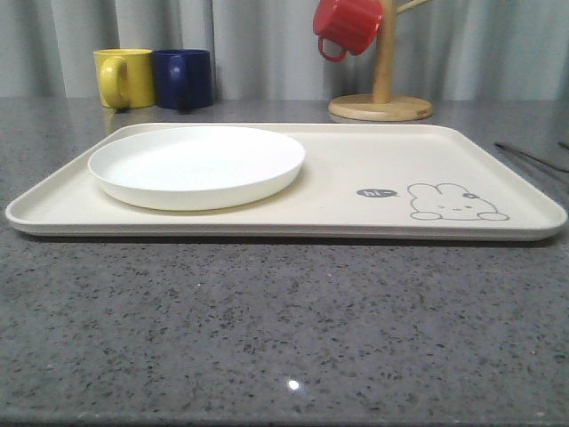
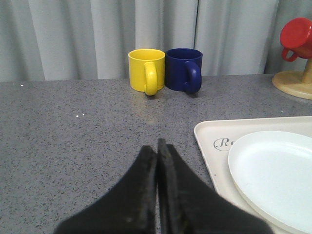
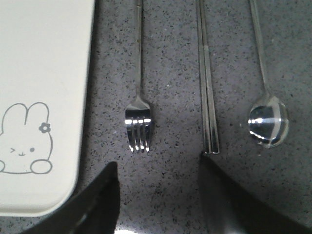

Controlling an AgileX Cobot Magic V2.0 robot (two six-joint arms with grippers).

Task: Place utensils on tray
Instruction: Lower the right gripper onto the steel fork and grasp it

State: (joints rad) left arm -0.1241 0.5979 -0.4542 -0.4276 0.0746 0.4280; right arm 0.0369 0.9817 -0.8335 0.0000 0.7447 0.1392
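Three utensils are lying on the grey counter (image 3: 170, 58) beside the tray (image 3: 44, 73), none of them on it: we are seeing the fork (image 3: 138, 117) nearest the tray's rim, the chopsticks (image 3: 207, 87) side by side next to it, and the spoon (image 3: 267, 122) farthest out, its bowl catching the light. We are holding our right gripper (image 3: 158, 195) over them with its fingers spread wide apart, nothing between them; the fork's tines are lying just ahead of the gap, and the chopstick tips are reaching the edge of one finger (image 3: 229, 200), though we cannot tell whether they are touching. Our left gripper (image 2: 157, 161) is hanging above bare counter with its two black fingers pressed together, gripping nothing. In the front view the tray (image 1: 373, 173) is sitting flat, carrying a white plate (image 1: 196, 165) on its left half, while the rabbit drawing (image 1: 453, 203) is showing on the right part. Behind the tray a yellow mug (image 1: 123, 77) and a blue mug (image 1: 182, 78) are standing together, and a red mug (image 1: 347, 25) is hanging on a wooden stand (image 1: 382, 98).
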